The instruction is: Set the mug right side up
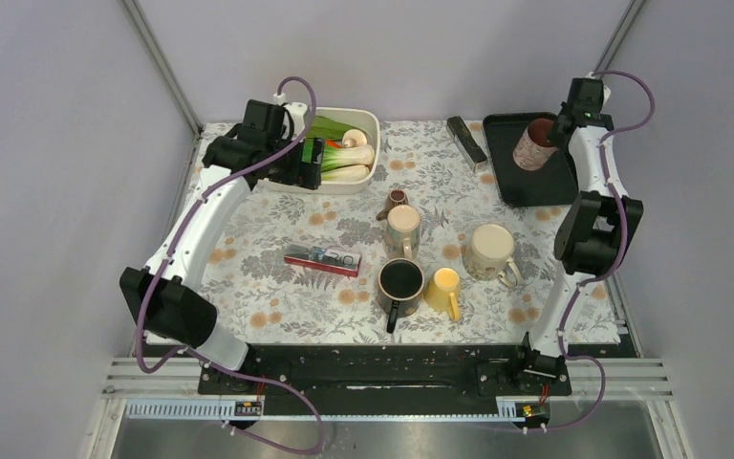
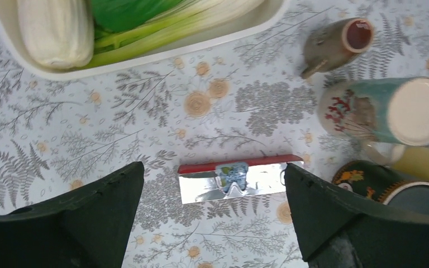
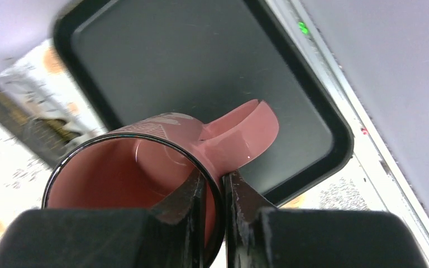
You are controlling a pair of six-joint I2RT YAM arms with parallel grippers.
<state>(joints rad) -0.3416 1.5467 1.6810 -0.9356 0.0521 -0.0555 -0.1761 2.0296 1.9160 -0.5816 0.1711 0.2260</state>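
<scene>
A pink mug (image 3: 145, 167) with a dark rim hangs tilted over the black tray (image 3: 201, 61), and its mouth faces the right wrist camera. My right gripper (image 3: 215, 181) is shut on the rim beside the handle, one finger inside the mug and one outside. From above, the mug (image 1: 533, 145) shows at the back right under the right gripper (image 1: 556, 132). My left gripper (image 1: 308, 163) is open at the back left beside the white dish. It holds nothing in the left wrist view (image 2: 213, 167), high above the table.
The white dish (image 1: 368, 177) holds leeks and vegetables. Several mugs stand mid-table: a small brown one, a tall one (image 1: 403, 229), a black one (image 1: 400, 280), a yellow one (image 1: 442, 287) and a cream one (image 1: 490, 251). A red-and-silver packet (image 1: 322, 258) and a dark box (image 1: 465, 139) lie flat.
</scene>
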